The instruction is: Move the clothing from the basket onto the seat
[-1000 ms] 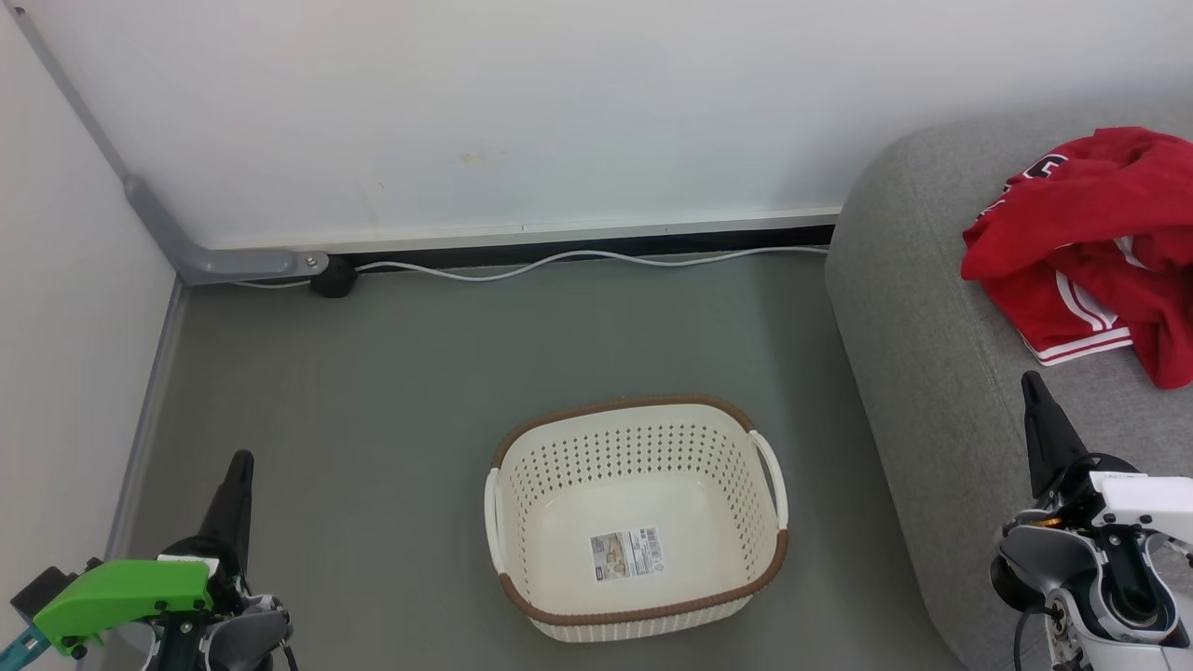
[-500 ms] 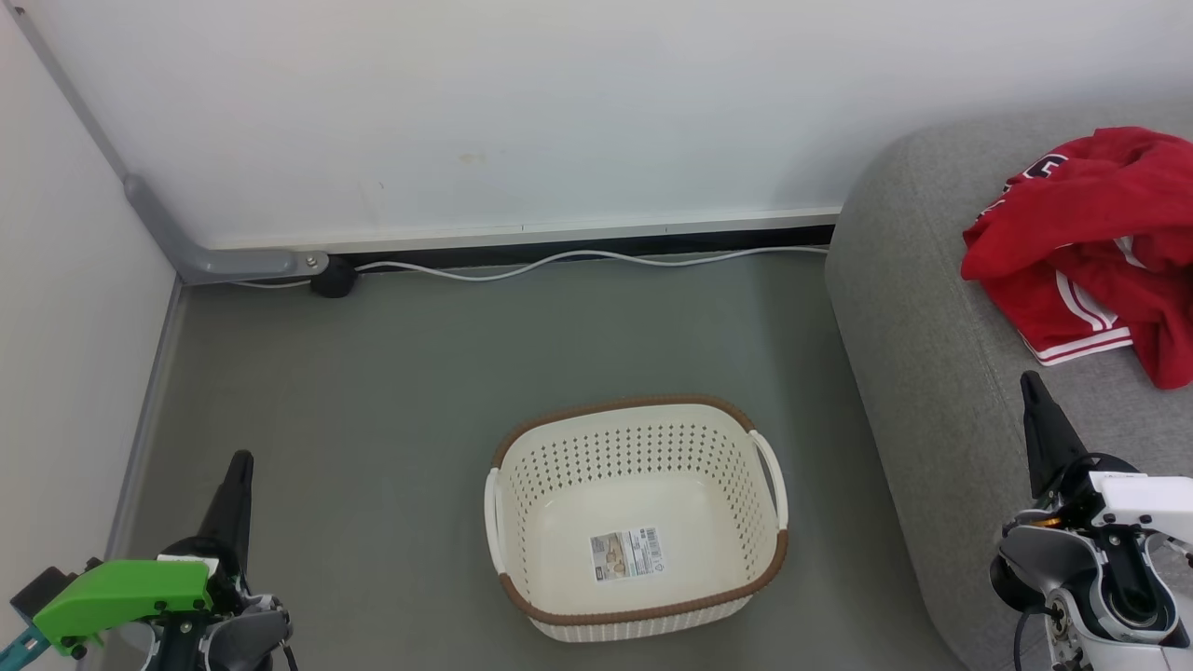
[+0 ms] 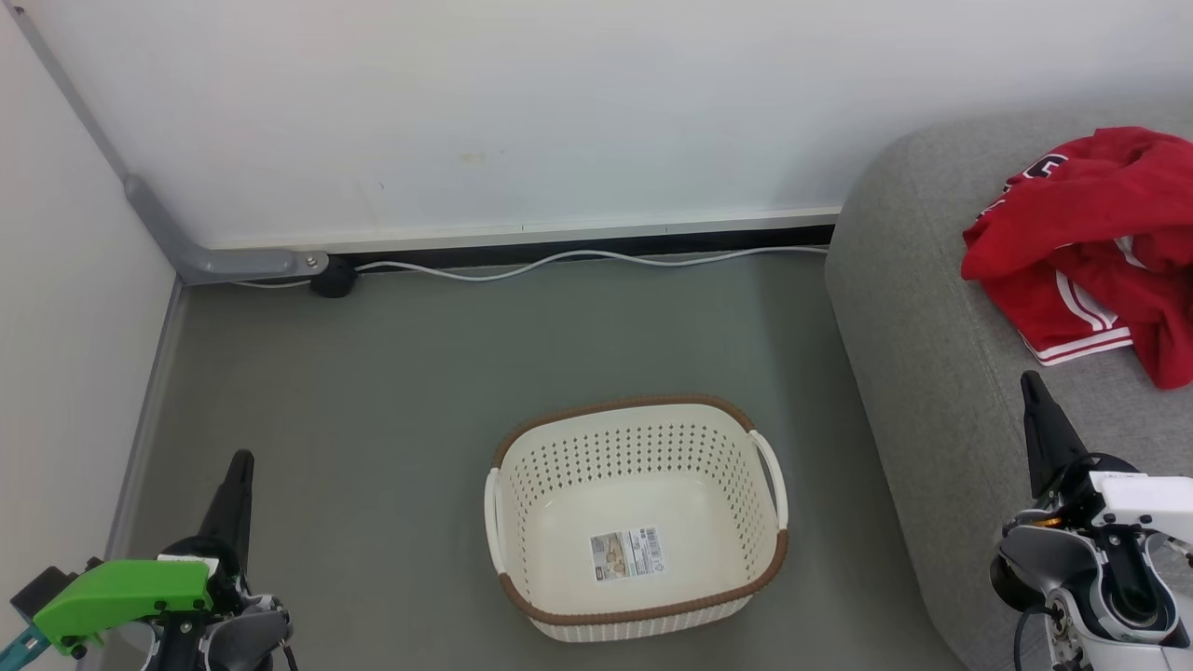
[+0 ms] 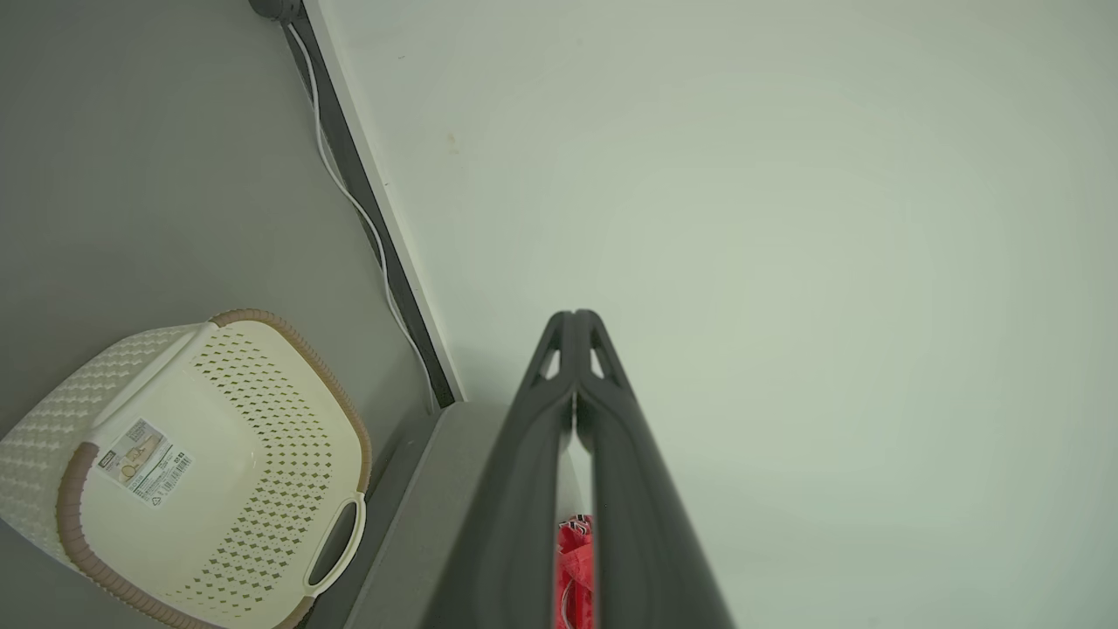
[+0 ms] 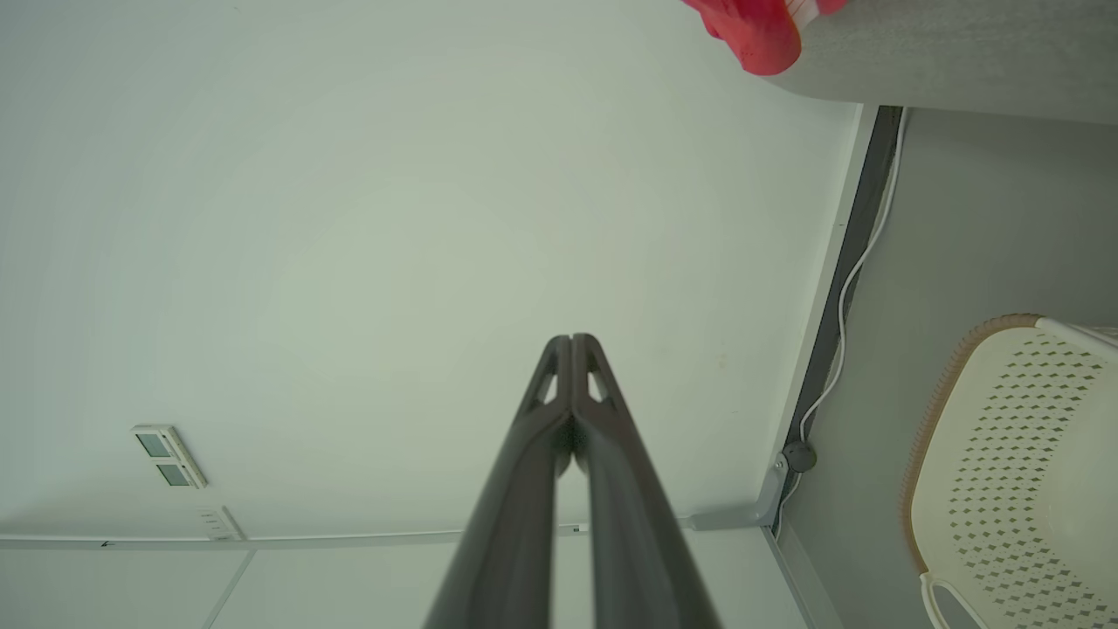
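Grey floor (image 3: 373,391) meets a white wall (image 3: 559,112). High over it, the left gripper (image 3: 241,459) has its fingers pressed together, bare. The right gripper (image 3: 1028,380), likewise clenched and bare, is over the seat (image 3: 913,354). Between them stands the basket (image 3: 643,403), a sticker (image 3: 627,554) on its base. The clothing (image 3: 1090,233) lies heaped on the seat, well apart from the basket. The right wrist view adds a wall plate (image 5: 169,454). The left wrist view glimpses red through its finger gap.

Bright even light, soft shadows, wrist views edge-warped.
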Robot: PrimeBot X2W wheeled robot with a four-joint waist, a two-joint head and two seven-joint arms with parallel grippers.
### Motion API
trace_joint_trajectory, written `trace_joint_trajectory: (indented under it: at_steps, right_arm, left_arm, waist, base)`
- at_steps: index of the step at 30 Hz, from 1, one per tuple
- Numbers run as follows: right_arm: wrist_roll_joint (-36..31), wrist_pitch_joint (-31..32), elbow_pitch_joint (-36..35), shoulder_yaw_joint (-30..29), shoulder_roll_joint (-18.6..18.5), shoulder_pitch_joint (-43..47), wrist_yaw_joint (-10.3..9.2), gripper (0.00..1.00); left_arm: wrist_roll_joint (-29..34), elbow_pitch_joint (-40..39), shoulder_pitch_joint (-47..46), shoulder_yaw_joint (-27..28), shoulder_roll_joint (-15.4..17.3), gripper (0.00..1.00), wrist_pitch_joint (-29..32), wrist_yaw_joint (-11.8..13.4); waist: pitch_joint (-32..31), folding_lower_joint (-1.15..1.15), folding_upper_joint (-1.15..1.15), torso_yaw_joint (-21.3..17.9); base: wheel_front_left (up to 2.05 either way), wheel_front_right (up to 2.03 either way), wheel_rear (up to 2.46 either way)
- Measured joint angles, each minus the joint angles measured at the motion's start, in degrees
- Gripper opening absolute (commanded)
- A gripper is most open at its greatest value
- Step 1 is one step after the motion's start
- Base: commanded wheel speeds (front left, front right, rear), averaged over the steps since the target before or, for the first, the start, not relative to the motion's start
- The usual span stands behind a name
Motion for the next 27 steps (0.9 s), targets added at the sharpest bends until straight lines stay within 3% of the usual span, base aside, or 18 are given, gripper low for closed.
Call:
trace_joint_trajectory:
  at_steps: [27]
  right_arm:
    - [0.0, 0.0, 0.0, -0.1, 0.1, 0.0, 0.07, 0.0]
  left_arm:
    - [0.0, -0.1, 0.0, 0.0, 0.0, 0.0, 0.0, 0.0]
  waist:
    - [0.0, 0.0, 0.0, 0.0]
  base:
    - [0.0, 0.0, 0.0]
